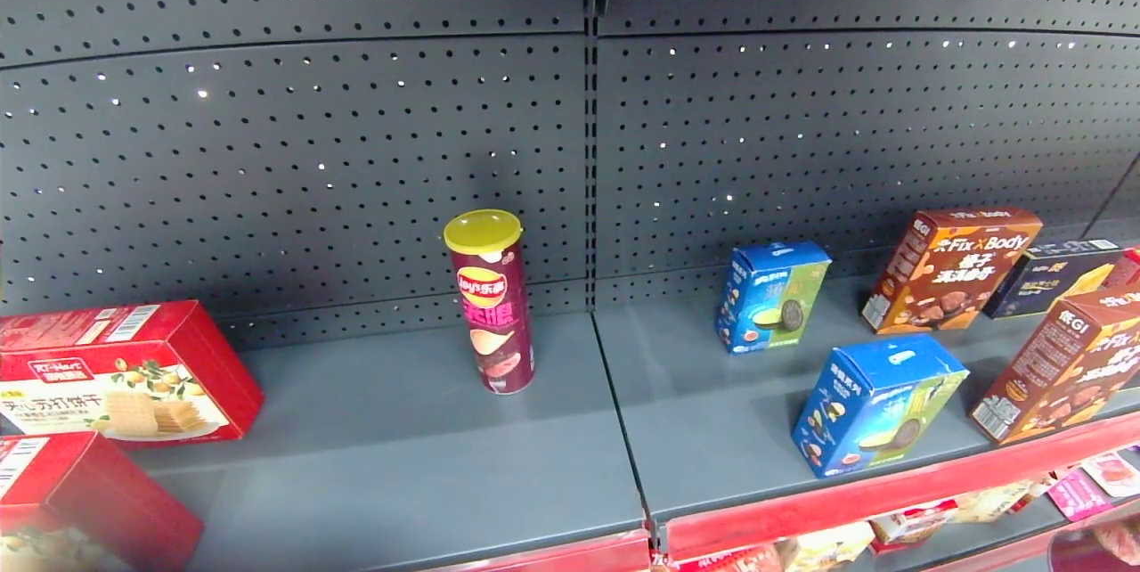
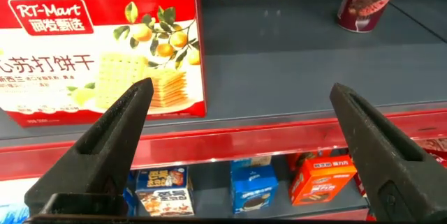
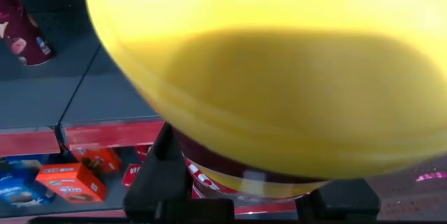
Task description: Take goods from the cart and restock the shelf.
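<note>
My left end effector [image 2: 241, 88] hangs level before the shelf [image 1: 401, 447], its 2 dark fingers [image 2: 112, 140] spread wide with nothing between them. It faces the front of a red cracker box [image 2: 105, 42] that stands right at the shelf's front edge.

My right end effector [image 3: 244, 182] is closed around a held chips can [image 3: 279, 63]. The can's yellow lid points toward the wrist camera, and 1 finger presses on each side of the maroon body. I hold it out in front of the shelf's red front strip [image 3: 112, 133], off the shelf.

A standing chips can [image 1: 492, 305] is upright near the middle of the shelf, close to the pegboard back panel [image 1: 312, 153] and just left of the seam between the 2 shelf boards.

Bare shelf lies between that can and the red cracker box [image 1: 116, 376] on the left, and it runs forward to the front edge. A second red cracker box [image 1: 80, 501] sits in the near left corner.

To the right of the seam, a farther blue cookie box [image 1: 770, 296] and a nearer blue cookie box [image 1: 877, 403] stand apart. There is open board between them and the can. Brown snack boxes [image 1: 948, 269] crowd the far right.
</note>
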